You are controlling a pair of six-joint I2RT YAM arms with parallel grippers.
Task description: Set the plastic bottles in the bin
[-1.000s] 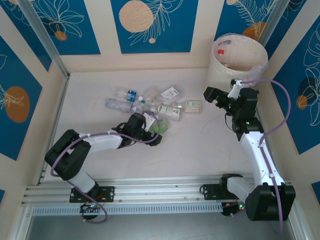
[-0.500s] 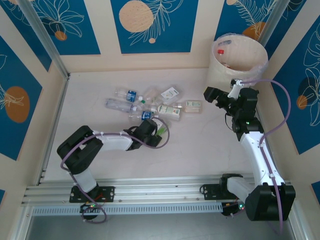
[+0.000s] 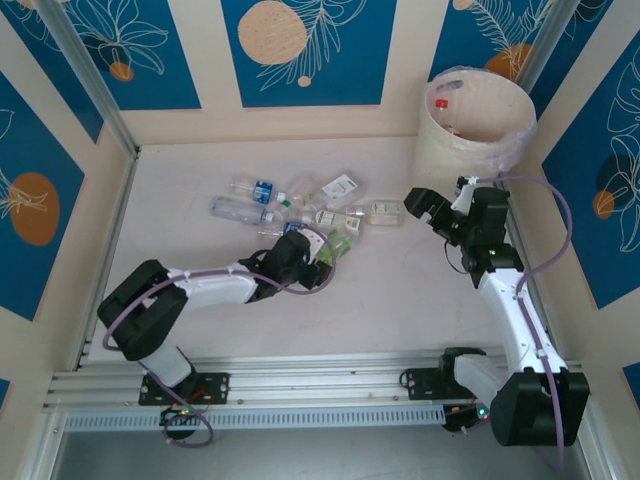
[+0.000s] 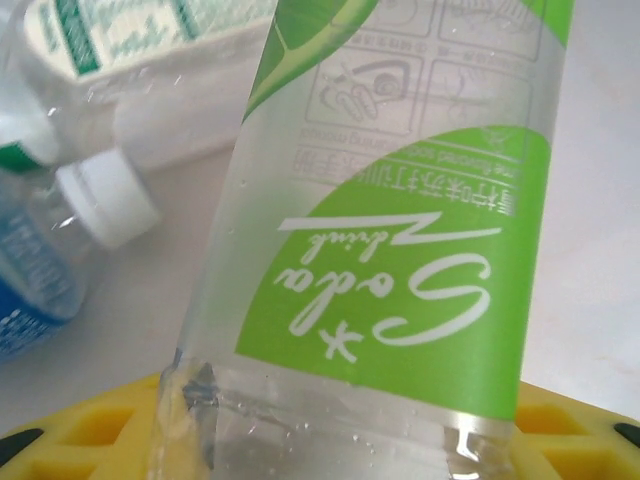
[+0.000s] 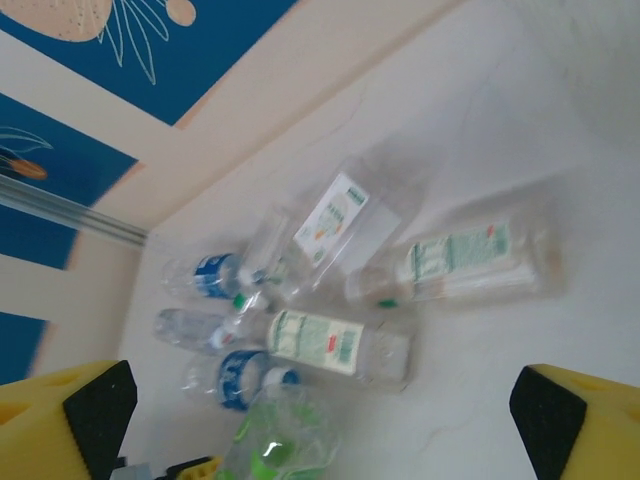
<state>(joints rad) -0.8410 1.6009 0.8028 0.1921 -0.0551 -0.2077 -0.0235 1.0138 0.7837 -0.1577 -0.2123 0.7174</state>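
Bright, even light from overhead; my arms cast faint shadows on the table (image 3: 400, 290). My left wrist view: bottle (image 4: 400, 300) soft, small glints. Right wrist view blurred.

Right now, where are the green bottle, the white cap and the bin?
green bottle (image 4: 400, 300), left wrist view, its label
white cap (image 4: 108, 197), left wrist view, its side
bin (image 3: 445, 150), top view, outer wall

BENCH (image 3: 400, 300): off-white, flat surface | WALL PANELS (image 3: 300, 50): beige with blue leaf prints and orange discs, on three sides | RAIL (image 3: 330, 385): aluminium extrusion along near edge | POST (image 3: 85, 75): aluminium, far-left corner
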